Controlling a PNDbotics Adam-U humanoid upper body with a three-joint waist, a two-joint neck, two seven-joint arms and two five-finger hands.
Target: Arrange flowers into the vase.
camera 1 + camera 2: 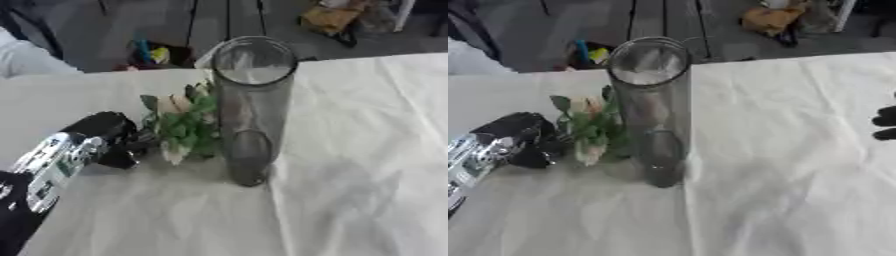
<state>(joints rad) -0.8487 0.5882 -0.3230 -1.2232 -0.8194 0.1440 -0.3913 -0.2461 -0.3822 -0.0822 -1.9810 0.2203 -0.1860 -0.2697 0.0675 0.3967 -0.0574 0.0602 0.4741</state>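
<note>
**Left hand working at the flowers beside the vase**

The left hand (pixel 109 137) is reaching in from the left over the white-covered desk (pixel 350 175) and is sitting against the flowers (pixel 184 127), a small bunch of green leaves with pale blooms. Its fingers blur into the dark leaves, so whether they are closing on the stems cannot be told. The bunch is lying just left of the vase (pixel 249 110), a tall clear cylinder standing upright near the middle of the desk, and appears to be touching its wall. The vase looks empty.

To do this step well, the robot is likely needing a grip low on the stems, a lift clear above the rim, and a stems-first descent, since a brush against the narrow vase could tip it. The right hand (pixel 884 122) is showing only as dark fingertips at the right edge, well apart.
</note>
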